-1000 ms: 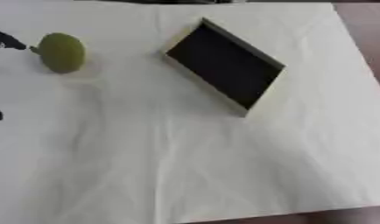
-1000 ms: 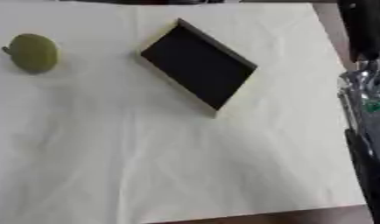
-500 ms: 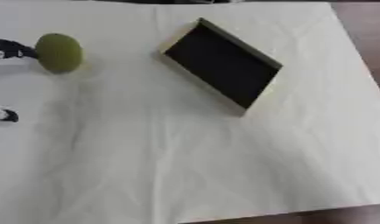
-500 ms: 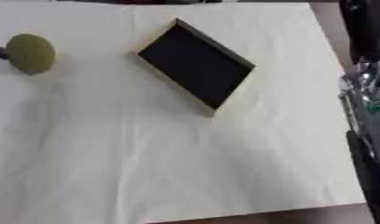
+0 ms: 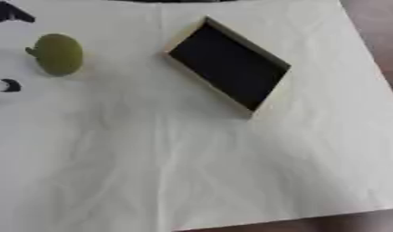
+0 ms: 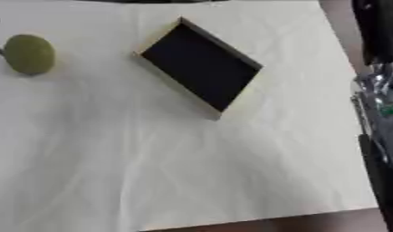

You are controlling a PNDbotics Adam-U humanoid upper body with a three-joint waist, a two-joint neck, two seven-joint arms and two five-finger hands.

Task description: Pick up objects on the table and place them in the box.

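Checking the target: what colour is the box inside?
Black inside the box, with a pale tan rim; it shows best in the left eye view.

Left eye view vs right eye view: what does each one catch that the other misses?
Only the left eye view shows more than a dark speck of the left hand at its left edge, near the green fruit; whether its fingers are open or curled cannot be told. Only the right eye view shows the right arm, black and silver, down its right edge; the right hand is partly visible there. Both show the green fruit lying on the cream tablecloth at far left, apart from the shallow box with its dark, empty inside, set askew near the top centre.
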